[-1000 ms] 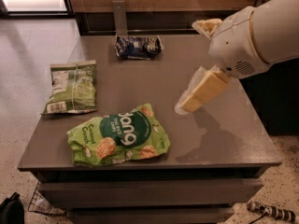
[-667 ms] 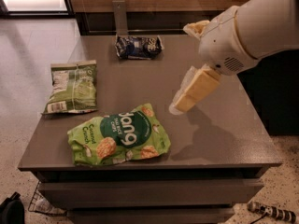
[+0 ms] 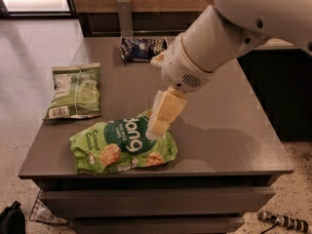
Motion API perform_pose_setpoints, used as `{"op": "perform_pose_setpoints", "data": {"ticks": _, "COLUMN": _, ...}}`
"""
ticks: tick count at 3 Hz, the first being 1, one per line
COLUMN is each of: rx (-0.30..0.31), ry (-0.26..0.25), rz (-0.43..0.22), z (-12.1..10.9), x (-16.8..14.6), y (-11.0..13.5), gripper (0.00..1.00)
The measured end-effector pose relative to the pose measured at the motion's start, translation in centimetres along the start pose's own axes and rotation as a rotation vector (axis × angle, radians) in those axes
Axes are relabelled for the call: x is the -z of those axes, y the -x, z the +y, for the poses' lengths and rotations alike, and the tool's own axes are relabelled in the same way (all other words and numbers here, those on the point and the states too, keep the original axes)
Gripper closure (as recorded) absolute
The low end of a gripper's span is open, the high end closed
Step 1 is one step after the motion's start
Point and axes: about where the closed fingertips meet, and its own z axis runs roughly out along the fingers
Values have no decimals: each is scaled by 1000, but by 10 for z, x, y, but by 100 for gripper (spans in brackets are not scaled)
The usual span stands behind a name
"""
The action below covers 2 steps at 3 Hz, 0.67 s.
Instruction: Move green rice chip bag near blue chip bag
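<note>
At the left of the grey counter (image 3: 229, 130) lies a flat pale-green snack bag with a white label (image 3: 73, 91). Right of it, near the lower front edge, the puffy lime-green rice chip bag with white lettering (image 3: 117, 147) lies flat. In the upper middle, well apart from it, the small navy-blue chip bag (image 3: 144, 48) sits at the far edge. The cream gripper (image 3: 157, 126) points down over the lime-green bag's upper right corner; it is wide open. The white arm (image 3: 219, 43) fills the upper right.
</note>
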Motion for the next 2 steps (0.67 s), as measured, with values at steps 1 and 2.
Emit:
{"op": "perform_pose_setpoints", "data": {"ticks": 1, "rx": -5, "ry": 46, "rz": -28, "z": 18, "x": -32, "y": 5, "gripper": 0}}
{"op": "perform_pose_setpoints", "data": {"ticks": 2, "rx": 16, "ry": 92, "rz": -50, "z": 31, "x": -71, "y": 23, "gripper": 0}}
